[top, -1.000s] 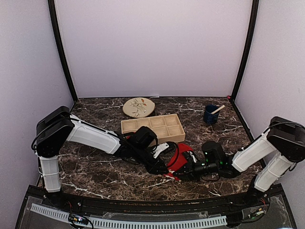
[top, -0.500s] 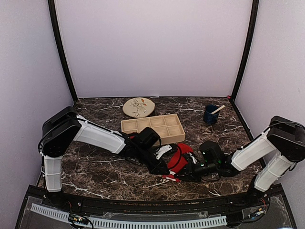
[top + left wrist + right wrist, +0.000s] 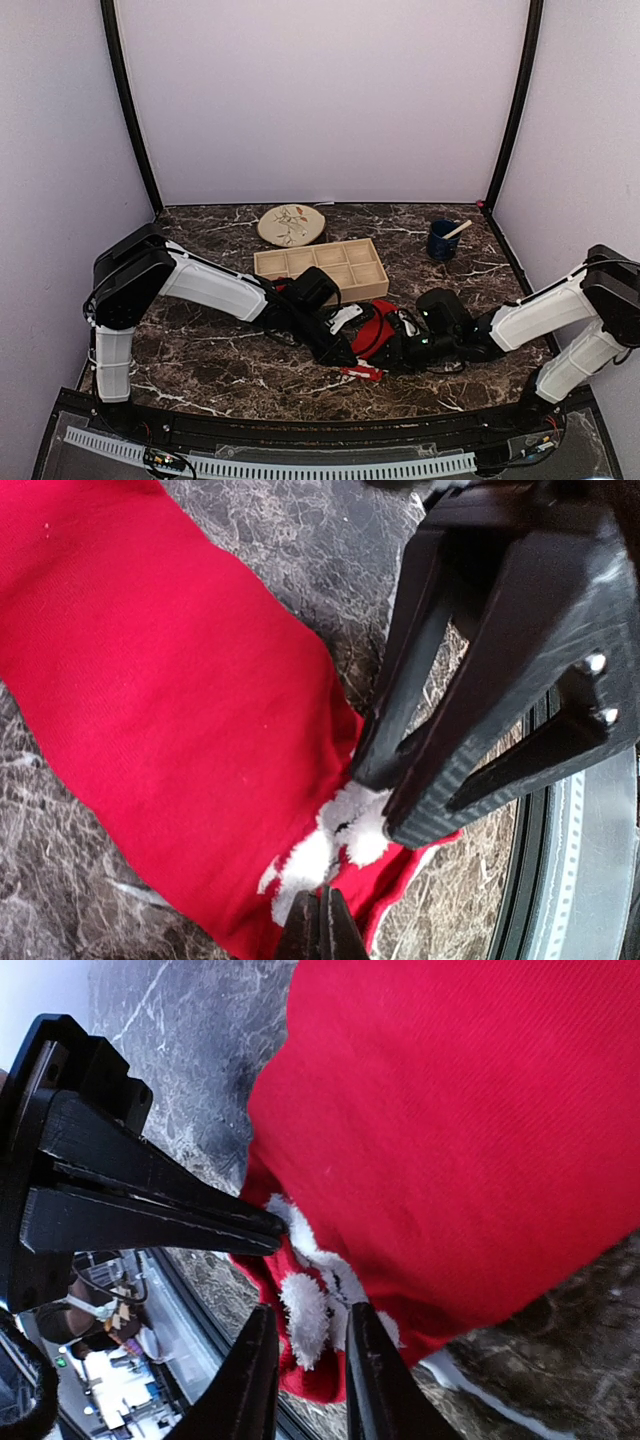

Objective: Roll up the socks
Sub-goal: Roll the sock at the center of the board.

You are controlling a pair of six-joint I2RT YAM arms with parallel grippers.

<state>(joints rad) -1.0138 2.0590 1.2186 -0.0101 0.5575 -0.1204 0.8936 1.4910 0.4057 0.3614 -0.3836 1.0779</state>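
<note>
Red socks (image 3: 378, 326), just before wooden tray (image 3: 320, 268): left gripper (image 3: 322, 918), earlier parted, now clenched on white trim (image 3: 350, 815); right gripper (image 3: 310, 1318), earlier clenched, now released, straddling trim.

red socks (image 3: 378, 330), dark marbled table (image 3: 200, 350)

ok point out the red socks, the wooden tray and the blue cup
socks (image 3: 150, 680): left wrist view, middle of the red fabric
wooden tray (image 3: 315, 248): top view, its far rim
blue cup (image 3: 438, 246): top view, its side wall
</note>
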